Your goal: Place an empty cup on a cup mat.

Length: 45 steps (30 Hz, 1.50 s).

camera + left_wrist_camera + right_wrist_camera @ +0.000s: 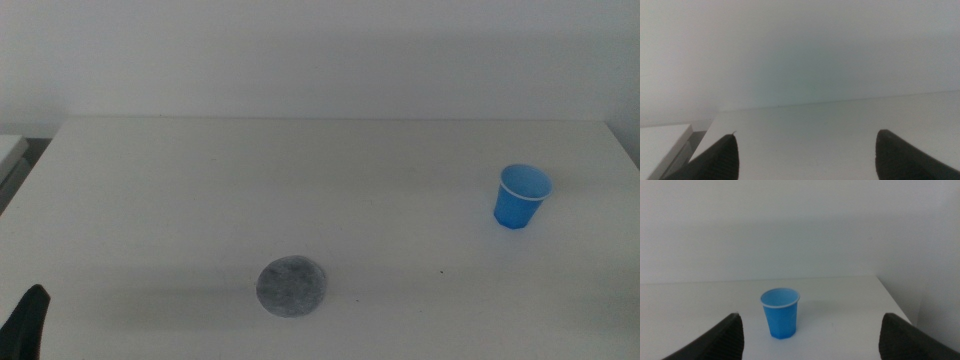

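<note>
Right now your cup stands upright on the worktop, well apart from the cup mat; both tools, left and right, gape wide, holding nothing.

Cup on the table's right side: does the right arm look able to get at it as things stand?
Probably yes. The cup stands upright and alone, ahead of and below the open right end effector, with only bare table between them. The mat lies well away.

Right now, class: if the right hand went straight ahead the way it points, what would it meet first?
Most likely the wall behind the table: the cup stands upright on the table, below the open jaws of the right hand and ahead of them. How far ahead is unclear.
</note>
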Motion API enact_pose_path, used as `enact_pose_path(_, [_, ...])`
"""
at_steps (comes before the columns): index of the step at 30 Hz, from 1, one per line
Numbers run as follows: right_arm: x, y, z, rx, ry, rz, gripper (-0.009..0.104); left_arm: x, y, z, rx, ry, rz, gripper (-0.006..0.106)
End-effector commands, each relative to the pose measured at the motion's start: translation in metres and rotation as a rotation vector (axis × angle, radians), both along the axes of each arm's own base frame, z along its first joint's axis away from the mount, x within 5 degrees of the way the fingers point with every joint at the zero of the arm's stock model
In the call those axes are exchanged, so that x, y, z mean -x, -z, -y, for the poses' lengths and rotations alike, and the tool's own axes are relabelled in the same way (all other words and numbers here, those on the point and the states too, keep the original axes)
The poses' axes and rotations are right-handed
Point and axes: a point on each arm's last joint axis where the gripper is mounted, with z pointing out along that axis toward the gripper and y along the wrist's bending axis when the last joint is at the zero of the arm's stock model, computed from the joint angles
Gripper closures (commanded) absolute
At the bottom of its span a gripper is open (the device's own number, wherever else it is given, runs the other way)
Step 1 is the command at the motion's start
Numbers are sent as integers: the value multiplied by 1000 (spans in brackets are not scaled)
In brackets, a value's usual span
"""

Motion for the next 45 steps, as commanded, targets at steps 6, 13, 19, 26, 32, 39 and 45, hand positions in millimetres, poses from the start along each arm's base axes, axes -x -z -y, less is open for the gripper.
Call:
enact_pose_path(6, [2, -15, 0, 15, 1, 54, 2, 0, -1, 0, 6, 2, 9, 7])
enact_pose_path(13, [7, -37, -1, -45, -7, 118, 2, 0, -1, 0, 6, 2, 9, 7])
enact_pose_path(19, [-2, -73, -1, -58, -9, 21, 2, 0, -1, 0, 6, 2, 9, 7])
enact_pose_path(26, [-36, -128, -1, -50, -11, -222, 2, 0, -1, 0, 6, 2, 9, 7])
enact_pose_path(32, [-82, -181, -1, -12, -25, -452, 2, 0, -1, 0, 6, 2, 9, 7])
enact_pose_path(39, [-144, -226, -1, -3, -35, -649, 2, 0, -1, 0, 6, 2, 9, 7])
enact_pose_path(45, [-190, -233, -3, -25, -60, -843, 2, 0, -1, 0, 6, 2, 9, 7])
